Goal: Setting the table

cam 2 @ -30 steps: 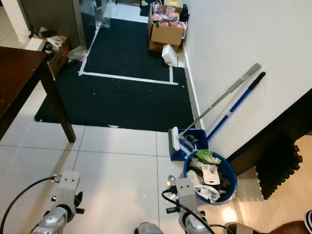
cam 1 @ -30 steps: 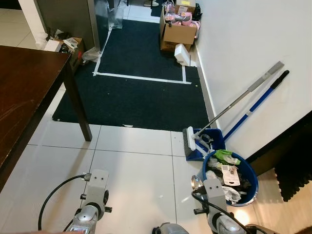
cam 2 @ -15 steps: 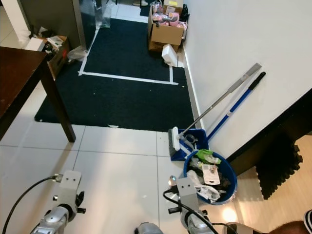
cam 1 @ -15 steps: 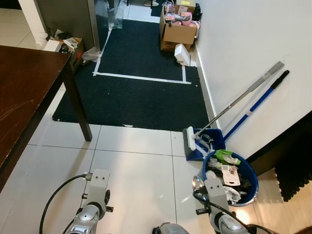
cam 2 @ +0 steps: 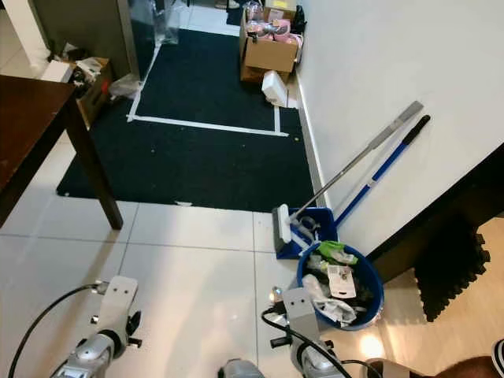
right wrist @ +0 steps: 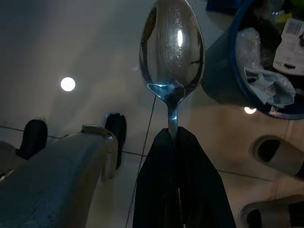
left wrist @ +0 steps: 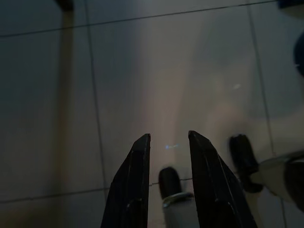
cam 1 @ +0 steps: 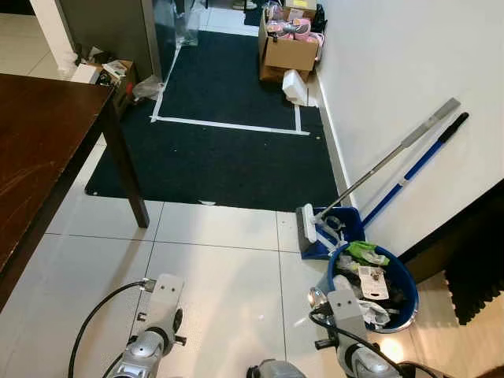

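Down low on the right, the right tool (right wrist: 178, 137) is clamped on the handle of a spoon (right wrist: 172, 47), bowl outward, just beside the blue bin (cam 1: 402, 283) of rubbish. The left tool (left wrist: 168, 142) hangs over white floor tiles (cam 1: 220, 276), fingers apart and bare. Far left stands the dark wooden worktop (cam 1: 39, 150).

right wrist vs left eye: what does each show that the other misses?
Right wrist view: the right gripper shut on the spoon, bowl up, handle between the fingers. Left eye view: dark table, black rug, broom and mop against the wall, left arm. Both: blue bin of trash, white tile floor.
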